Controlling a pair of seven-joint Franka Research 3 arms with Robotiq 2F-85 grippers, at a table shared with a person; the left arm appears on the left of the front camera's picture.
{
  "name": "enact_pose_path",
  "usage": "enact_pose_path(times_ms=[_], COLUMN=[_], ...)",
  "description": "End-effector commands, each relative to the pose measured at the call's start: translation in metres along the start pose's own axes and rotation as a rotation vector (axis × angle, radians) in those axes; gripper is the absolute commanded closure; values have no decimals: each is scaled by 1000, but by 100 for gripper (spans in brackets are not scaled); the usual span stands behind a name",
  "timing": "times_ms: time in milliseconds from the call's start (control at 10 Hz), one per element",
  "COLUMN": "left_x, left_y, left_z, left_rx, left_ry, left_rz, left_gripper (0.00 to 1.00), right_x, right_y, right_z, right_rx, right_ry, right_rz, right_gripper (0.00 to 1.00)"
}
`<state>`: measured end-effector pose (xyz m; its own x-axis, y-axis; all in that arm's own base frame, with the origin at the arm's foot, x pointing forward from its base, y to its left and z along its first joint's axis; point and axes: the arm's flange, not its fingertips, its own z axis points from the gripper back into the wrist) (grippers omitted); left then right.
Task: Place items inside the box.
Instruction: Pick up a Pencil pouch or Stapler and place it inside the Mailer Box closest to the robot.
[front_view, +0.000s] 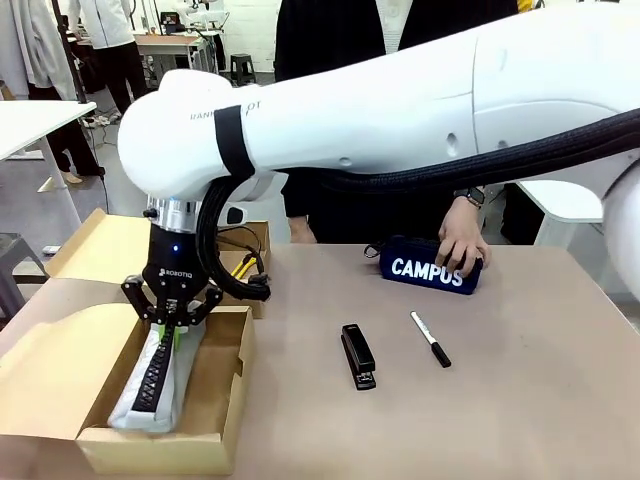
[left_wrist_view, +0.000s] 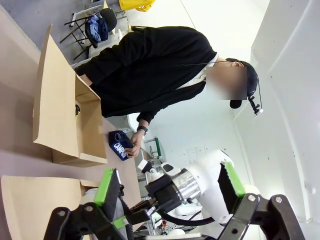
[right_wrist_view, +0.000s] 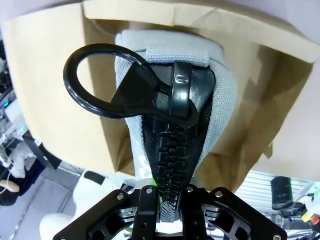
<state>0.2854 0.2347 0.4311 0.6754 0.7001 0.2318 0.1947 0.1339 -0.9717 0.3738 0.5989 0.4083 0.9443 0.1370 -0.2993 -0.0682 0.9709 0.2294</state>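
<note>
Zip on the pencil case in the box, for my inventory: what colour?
Black zip on the grey pencil case; clearest in the right wrist view.

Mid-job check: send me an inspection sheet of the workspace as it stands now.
Surface: brown table carrying two open cardboard boxes.
Job's things: grey pencil case down in the near box; navy CAMPUS case on the table under the person's hand; black stapler and marker loose on the table; yellow item, likely the utility knife, in the rear box.
Clutter: nothing seen.
Hands: right hand shut on one end of the grey pencil case; left hand open, holding nothing.
Cables: black hose along the right arm, looping at its wrist.
Surroundings: person in black across the table; other desks behind.
</note>
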Motion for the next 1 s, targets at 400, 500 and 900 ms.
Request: enact_pose_path(times_ms=[400, 500, 900], left_x=[-3, -3, -3], left_y=[-1, -1, -1], left_z=[-1, -1, -1], left_rx=[-17, -17, -17], left_ry=[-6, -6, -6], left_rz=[-20, -20, -20], left_gripper=[0, 0, 0], right_x=[11, 13, 17], right_y=[7, 6, 2], right_z=[-25, -24, -24], right_rx=[-40, -27, -10], right_ry=[12, 27, 35], right_rz=[15, 12, -17], right_gripper=[89, 71, 0])
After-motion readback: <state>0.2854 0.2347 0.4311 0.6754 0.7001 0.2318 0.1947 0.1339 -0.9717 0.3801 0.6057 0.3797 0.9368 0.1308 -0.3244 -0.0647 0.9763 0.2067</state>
